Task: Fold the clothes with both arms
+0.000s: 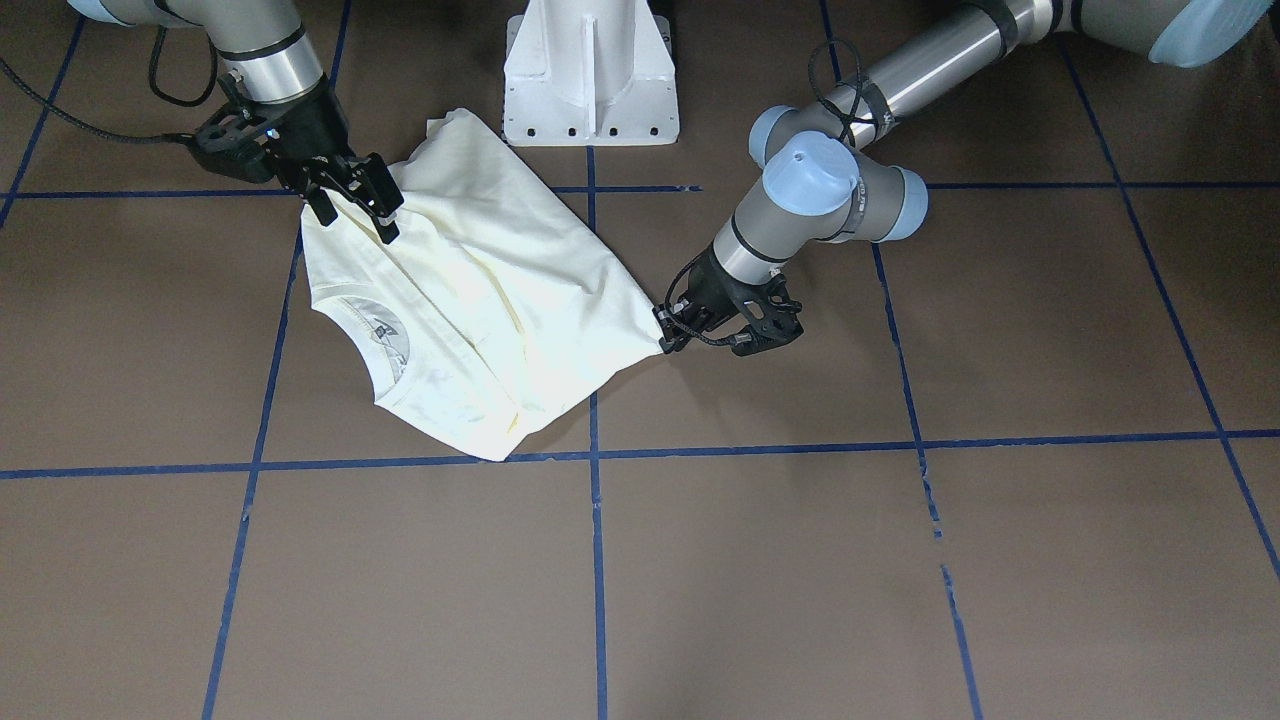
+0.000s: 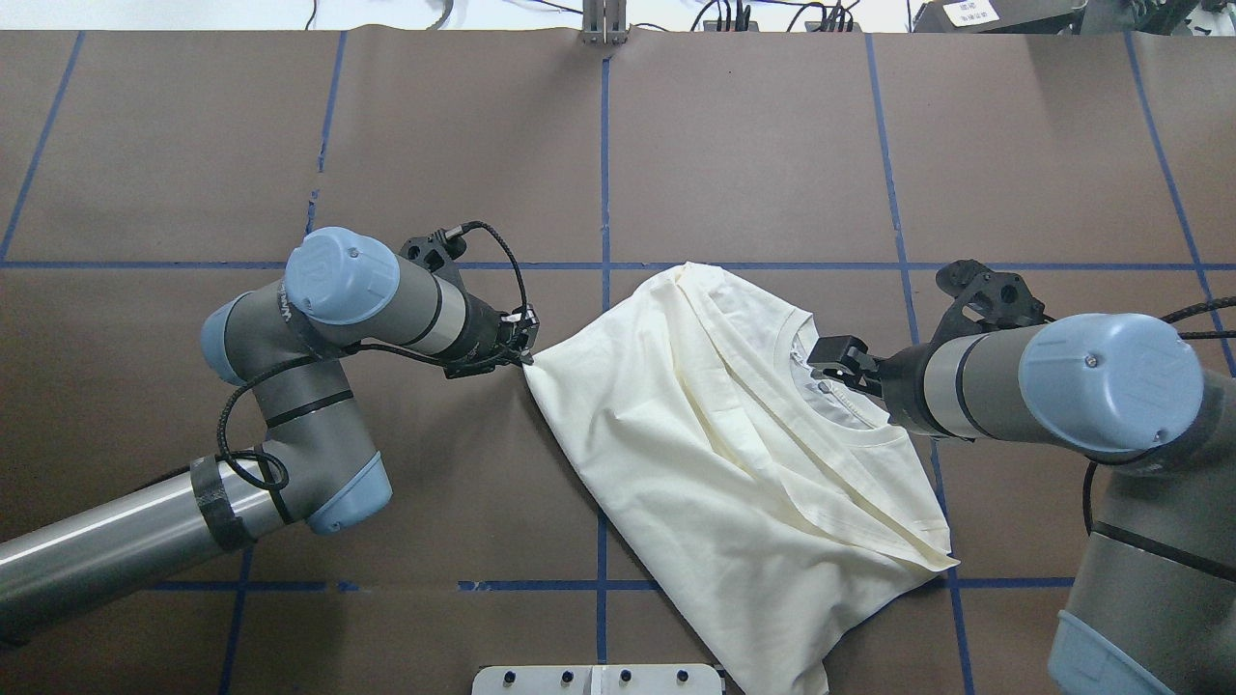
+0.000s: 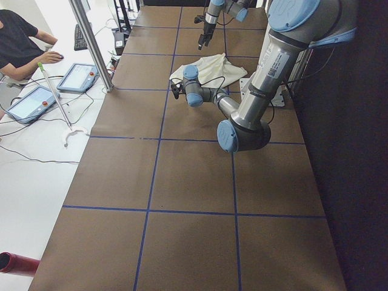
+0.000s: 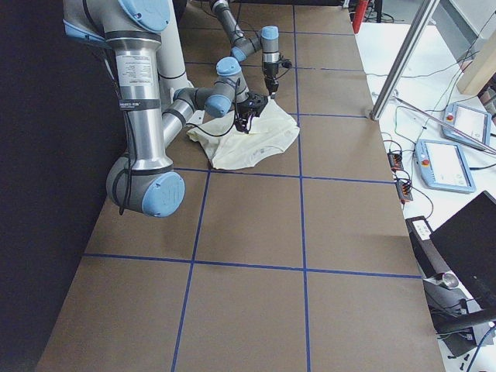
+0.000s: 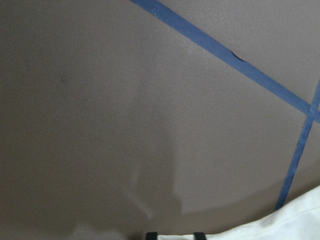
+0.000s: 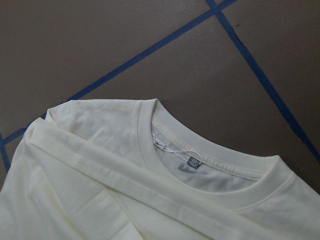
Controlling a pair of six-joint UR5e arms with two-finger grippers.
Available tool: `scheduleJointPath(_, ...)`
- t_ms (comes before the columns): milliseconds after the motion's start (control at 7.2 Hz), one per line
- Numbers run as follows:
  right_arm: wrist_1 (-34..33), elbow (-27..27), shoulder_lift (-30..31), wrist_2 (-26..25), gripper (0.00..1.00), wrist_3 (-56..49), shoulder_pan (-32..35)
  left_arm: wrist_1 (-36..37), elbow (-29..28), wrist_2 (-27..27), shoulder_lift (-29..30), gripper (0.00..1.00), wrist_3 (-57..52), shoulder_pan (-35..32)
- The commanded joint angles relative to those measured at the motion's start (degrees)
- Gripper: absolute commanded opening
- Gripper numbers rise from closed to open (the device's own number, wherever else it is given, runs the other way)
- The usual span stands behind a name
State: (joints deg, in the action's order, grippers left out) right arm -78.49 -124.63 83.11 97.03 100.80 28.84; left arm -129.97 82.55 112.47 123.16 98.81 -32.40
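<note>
The pale cream T-shirt (image 1: 480, 300) (image 2: 734, 463) lies crumpled on the brown table, plain side up, with its ribbed collar (image 6: 200, 165) and neck label showing. My left gripper (image 2: 526, 349) (image 1: 665, 335) is shut on one stretched corner of the shirt, low at the table. In the left wrist view only a strip of the shirt (image 5: 300, 220) shows at the bottom edge. My right gripper (image 2: 838, 365) (image 1: 355, 205) hangs open just over the shoulder beside the collar, with nothing between its fingers.
The white pedestal (image 1: 590, 75) stands right behind the shirt. Blue tape lines (image 1: 595, 560) grid the brown table. Off the table's side opposite the pedestal, a seated person (image 3: 18, 42) and tablets (image 3: 76, 76) (image 4: 446, 163) are on a white bench.
</note>
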Motion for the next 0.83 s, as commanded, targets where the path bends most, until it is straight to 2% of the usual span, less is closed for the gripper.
scheduleJointPath(0,0.00,0.26,-0.14,0.00,1.00,0.01,-0.01,0.16,-0.10,-0.15,-0.11,0.00,-3.50,-1.77)
scheduleJointPath(139,0.00,0.26,-0.23,0.00,1.00,0.01,-0.01,1.03,-0.19,-0.23,-0.03,0.00,-5.89,-2.83)
scheduleJointPath(278,0.09,0.26,-0.23,-0.09,1.00,0.01,-0.01,0.95,-1.07,-2.84,0.67,0.00,-10.35,-5.19)
scheduleJointPath(416,0.09,0.18,-0.23,-0.17,1.00,0.01,-0.01,0.69,-4.47,-3.65,2.15,0.00,-13.79,-8.87)
scheduleJointPath(694,0.09,0.18,-0.32,-1.05,1.00,0.09,-0.10,-2.10,-22.25,-3.92,15.46,0.00,-15.05,-13.37)
